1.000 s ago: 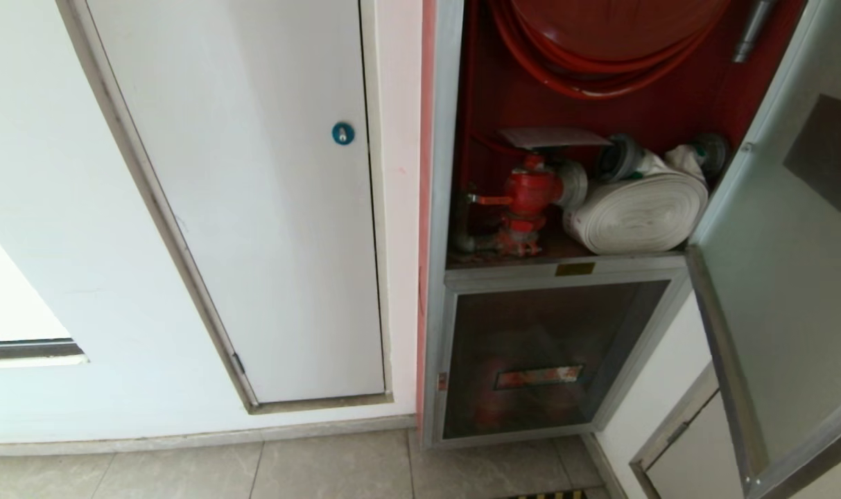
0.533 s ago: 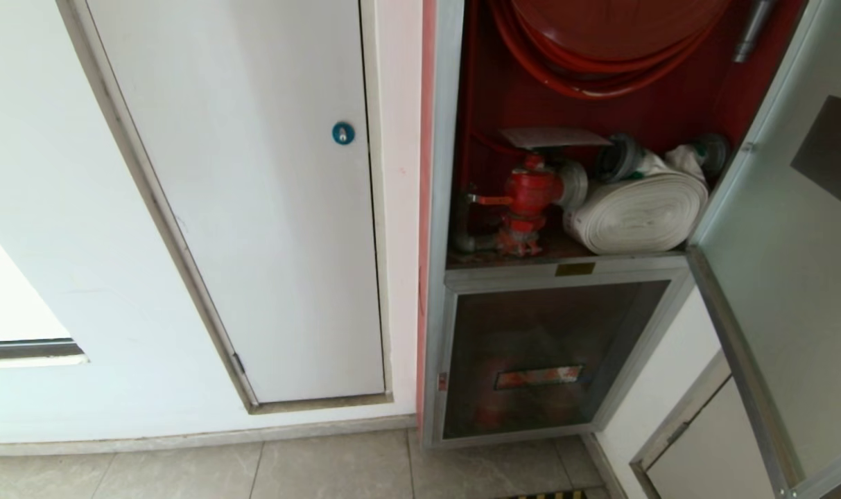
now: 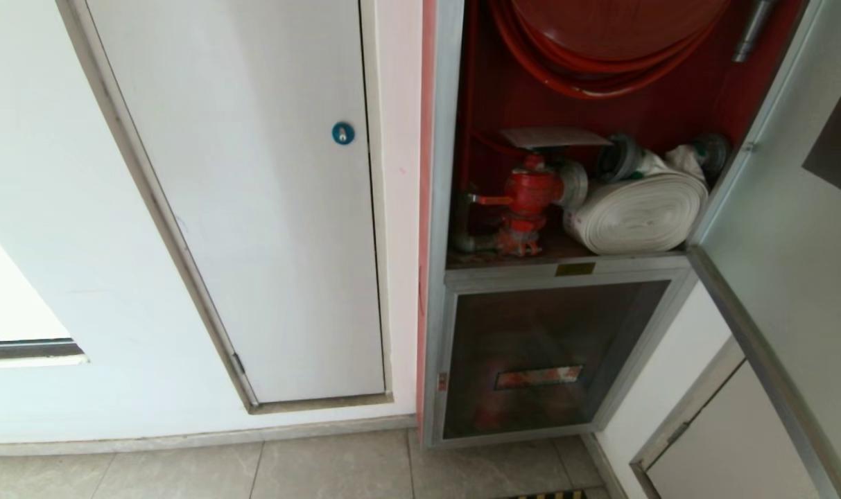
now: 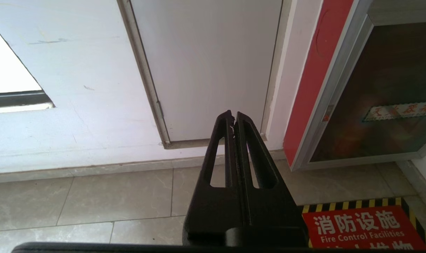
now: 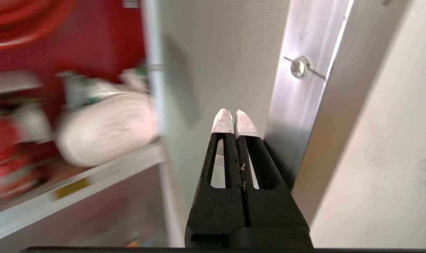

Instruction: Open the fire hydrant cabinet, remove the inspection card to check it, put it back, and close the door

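Observation:
The fire hydrant cabinet (image 3: 442, 138) stands open, showing a red hose reel (image 3: 600, 41), a red valve (image 3: 527, 197) and a white rolled hose (image 3: 635, 211). The inspection card (image 3: 552, 137), flat and pale grey, lies on top of the valve. The door (image 3: 787, 229) is swung out to the right. My right gripper (image 5: 234, 114) is shut with nothing in it; its taped fingertips sit against the door's inner glass (image 5: 227, 52), right beside the aluminium frame (image 5: 304, 88). My left gripper (image 4: 233, 114) is shut, empty and parked low, facing the wall base. Neither gripper shows in the head view.
A plain white panel door with a blue round lock (image 3: 342, 133) is left of the cabinet. Below the shelf is a smaller dark glass panel with a red strip label (image 3: 538, 376). A red floor sign (image 4: 360, 228) lies on the tiles. A white wall (image 5: 392, 158) stands behind the door.
The door has swung further open to the right; its lower frame edge and the dark patch on its glass have slid toward the picture's right edge. The cabinet's contents have not moved.

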